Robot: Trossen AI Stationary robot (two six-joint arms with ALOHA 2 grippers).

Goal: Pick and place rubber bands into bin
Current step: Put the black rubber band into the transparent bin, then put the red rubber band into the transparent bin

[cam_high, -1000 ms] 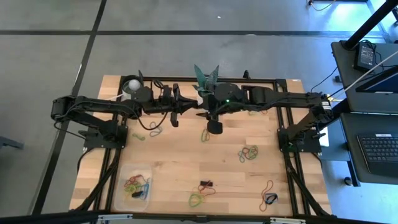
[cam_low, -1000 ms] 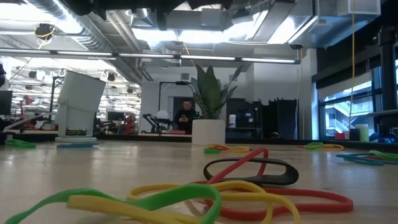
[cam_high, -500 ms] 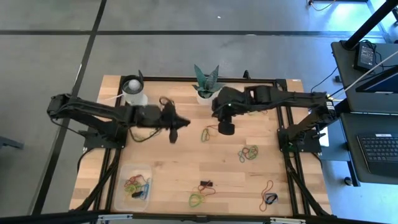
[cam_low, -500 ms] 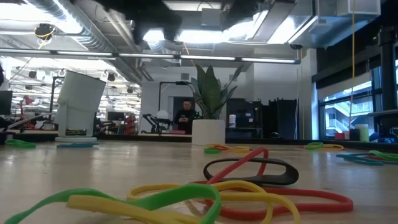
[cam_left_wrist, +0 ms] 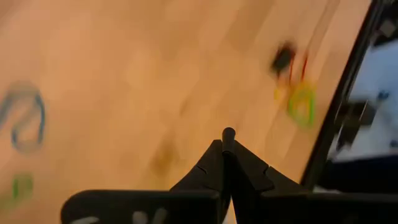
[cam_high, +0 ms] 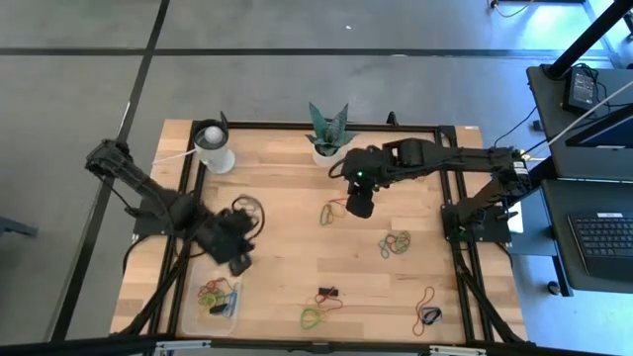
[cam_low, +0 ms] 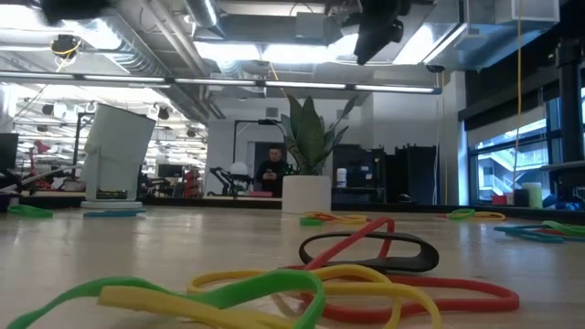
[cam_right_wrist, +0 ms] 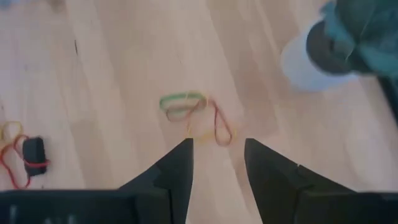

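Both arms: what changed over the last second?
The left end effector, shut, swung from the table's back middle toward the bin at the near left. The right end effector, open, drew right and now hovers by the green and orange bands. Bin, plant and scattered bands stayed put.

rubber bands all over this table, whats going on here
Two robot arms are clearing loose rubber bands off a wooden table into a clear bin that already holds several. The left gripper is shut, close to the bin's far edge. The right gripper is open above a small tangle of bands near the plant pot.
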